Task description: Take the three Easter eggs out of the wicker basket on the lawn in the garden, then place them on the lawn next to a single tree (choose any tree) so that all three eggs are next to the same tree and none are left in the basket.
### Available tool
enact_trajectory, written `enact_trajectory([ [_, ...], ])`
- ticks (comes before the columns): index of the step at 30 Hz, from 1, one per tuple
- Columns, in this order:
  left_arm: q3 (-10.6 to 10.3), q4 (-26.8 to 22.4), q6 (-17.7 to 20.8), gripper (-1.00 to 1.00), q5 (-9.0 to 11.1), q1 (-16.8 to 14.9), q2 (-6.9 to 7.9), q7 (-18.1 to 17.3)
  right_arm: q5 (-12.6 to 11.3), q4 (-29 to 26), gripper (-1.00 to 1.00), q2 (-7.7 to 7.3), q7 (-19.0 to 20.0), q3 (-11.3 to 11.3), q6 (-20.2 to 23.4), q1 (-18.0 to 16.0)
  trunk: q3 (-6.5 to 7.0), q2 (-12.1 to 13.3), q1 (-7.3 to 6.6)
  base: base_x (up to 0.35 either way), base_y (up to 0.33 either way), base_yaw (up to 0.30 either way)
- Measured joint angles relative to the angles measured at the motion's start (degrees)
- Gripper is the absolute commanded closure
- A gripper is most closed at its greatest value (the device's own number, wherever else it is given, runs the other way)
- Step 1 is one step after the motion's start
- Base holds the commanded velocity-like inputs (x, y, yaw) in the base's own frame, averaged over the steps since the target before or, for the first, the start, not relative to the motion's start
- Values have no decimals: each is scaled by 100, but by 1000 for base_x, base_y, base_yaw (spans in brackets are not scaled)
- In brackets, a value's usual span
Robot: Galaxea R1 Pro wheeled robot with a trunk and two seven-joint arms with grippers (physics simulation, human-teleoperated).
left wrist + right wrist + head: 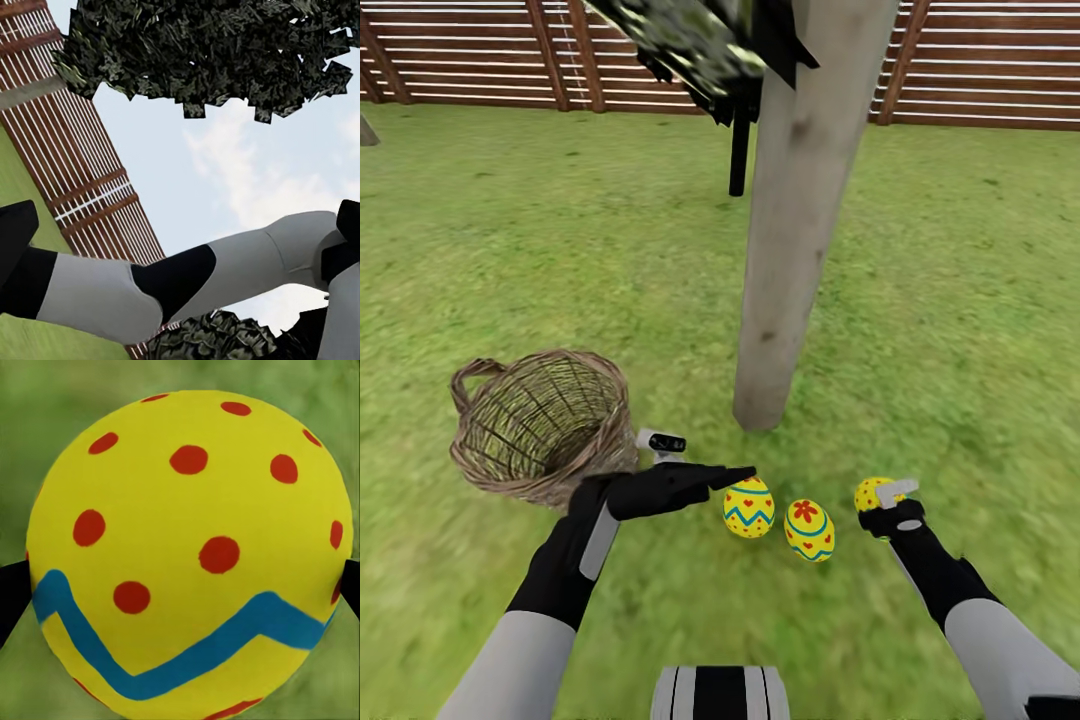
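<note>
Egg, dotted [191, 555]: yellow shell, red dots, one blue zigzag band. Clamped in the right claw [882, 497], low over the grass just right of the other two eggs. In the right wrist view a dark fingertip [11, 596] sits at each side of the shell, against it.

Egg, heart pattern [749, 507]: yellow, blue zigzag bands, red heart near the top. Lies on the lawn [560, 250] in front of the tree trunk [800, 220], near its base.

Egg, flower pattern [809, 529]: yellow, red flower, blue zigzag. Lies on the lawn just beside the heart egg, on its right, between it and the dotted egg.

Wicker basket [540, 425]: brown open weave, upright, its open mouth seen from above, a loop handle at the upper left rim. No egg visible inside. Stands on the grass left of the trunk, near the left forearm.

Left claw [735, 476]: black, stretched sideways toward the heart egg, its tip just above and left of the shell. Fingers read as one dark point; whether they are together or apart cannot be told. Holds nothing visible.

Tree: thick pale grey-beige trunk rising out of the head view, dark foliage [202, 52] flecked yellow-green above.

Second trunk [739, 150]: thin, black, further back.

Fence [980, 60]: reddish-brown horizontal slats along the far edge of the lawn.
</note>
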Motion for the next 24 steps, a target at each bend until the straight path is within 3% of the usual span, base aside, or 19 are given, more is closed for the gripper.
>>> enact_trajectory([
  [6,-272,-20,0,-100,5,-2,-9,67,2,64,100,25,-40,1,-329,-10,-133,-8,15,0,0,0],
  [24,-282,-20,0,-100,5,-3,-9,130,9,15,100,27,-22,31,-334,-10,-532,-32,62,0,0,0],
])
